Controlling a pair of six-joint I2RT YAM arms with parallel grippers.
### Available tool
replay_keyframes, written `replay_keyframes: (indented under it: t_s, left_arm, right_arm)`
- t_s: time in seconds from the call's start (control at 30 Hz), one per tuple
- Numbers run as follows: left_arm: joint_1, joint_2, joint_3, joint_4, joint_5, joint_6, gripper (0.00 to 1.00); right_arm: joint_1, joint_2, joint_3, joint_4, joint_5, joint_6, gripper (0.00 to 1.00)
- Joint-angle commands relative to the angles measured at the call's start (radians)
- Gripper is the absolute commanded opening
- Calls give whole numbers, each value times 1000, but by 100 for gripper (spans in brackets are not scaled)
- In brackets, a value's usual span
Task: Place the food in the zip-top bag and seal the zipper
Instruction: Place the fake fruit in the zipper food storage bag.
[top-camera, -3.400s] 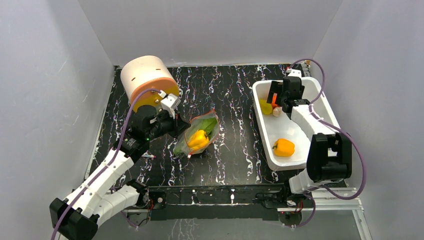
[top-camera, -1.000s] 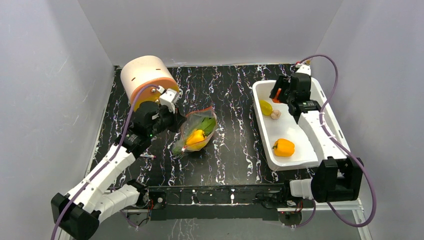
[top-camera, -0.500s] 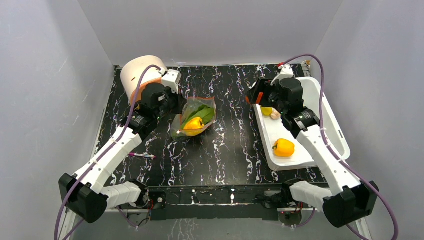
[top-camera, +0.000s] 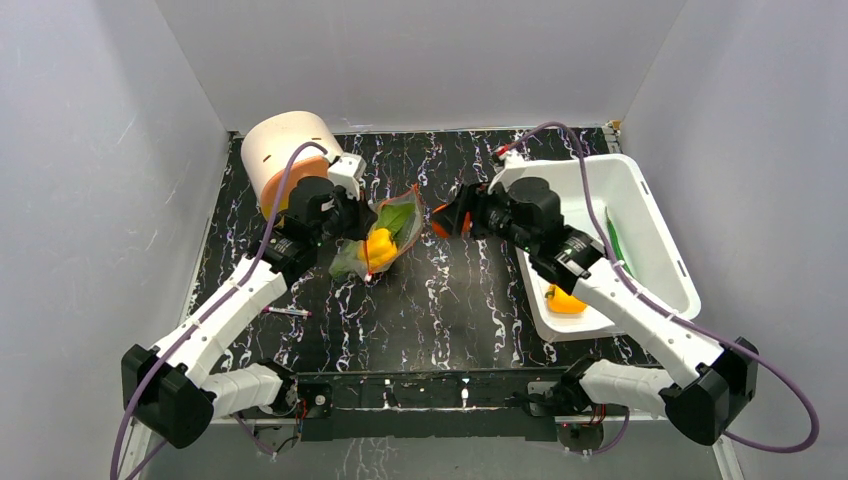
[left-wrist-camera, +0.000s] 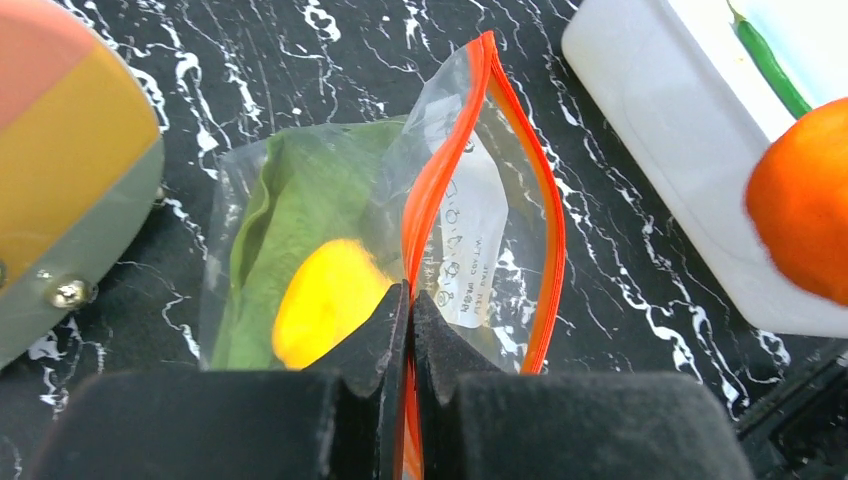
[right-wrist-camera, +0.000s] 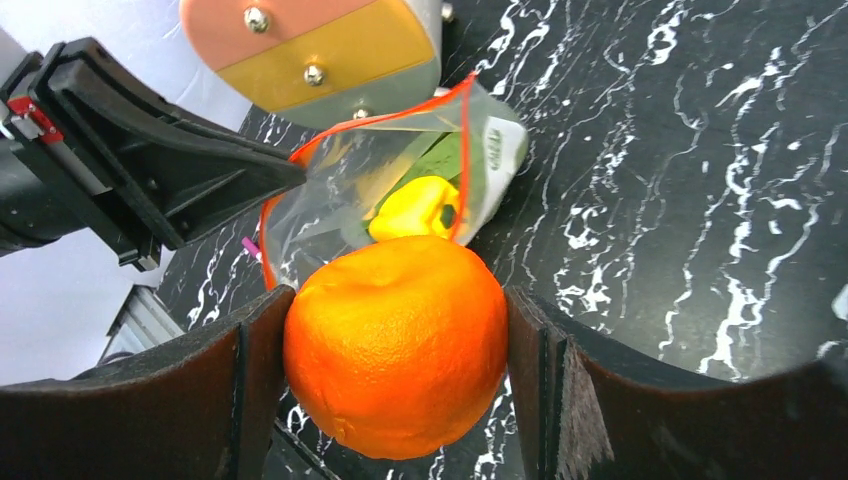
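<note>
The clear zip-top bag (top-camera: 388, 232) lies at table centre-left, its red-orange zipper (left-wrist-camera: 437, 190) gaping open. It holds a yellow bell pepper (left-wrist-camera: 322, 312) and a green leaf (left-wrist-camera: 290, 200). My left gripper (left-wrist-camera: 410, 305) is shut on one zipper edge and holds the mouth up. My right gripper (right-wrist-camera: 397, 300) is shut on the orange-red round fruit (right-wrist-camera: 397, 345), hovering just right of the bag's mouth (top-camera: 440, 221). In the top view, another yellow pepper (top-camera: 562, 300) and a green pod (top-camera: 612, 245) lie in the white tub. The lemon-like piece is hidden.
The white tub (top-camera: 655, 215) stands at the right, partly under my right arm. A pink-and-orange round drum (top-camera: 285, 150) sits at the back left, close behind the left gripper. A small pen (top-camera: 285, 313) lies near the left arm.
</note>
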Motion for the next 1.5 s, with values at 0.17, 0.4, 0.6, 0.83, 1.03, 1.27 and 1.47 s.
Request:
replay_keyframes:
  t_s: [0.17,0.4,0.6,0.83,1.03,1.27,1.47]
  left_arm:
    - [-2,-31,13,13,163,-122,0]
    - [-2,-70,-6,14,190,-171,0]
    - [-2,-100,-8,7,220,-205,0]
    - [-2,-121,-27,4,249,-213,0]
    - [-2,-128,-35,27,265,-219,0]
    - [-2,-107,-32,1,249,-187,0]
    - [-2,-96,-43,-2,205,-146,0]
  right_arm:
    - [200,58,-4,228,153,63,44]
    - [242,147,14,229,201,57,45]
    - [260,184,-51,269,257,48,47]
    - [262,225,-72,266,306,31,51]
    - [262,256,-102,298,366,-21,71]
    - [262,226,-29,185,335,-6,88]
    - [261,183,23,109,262,-42,88]
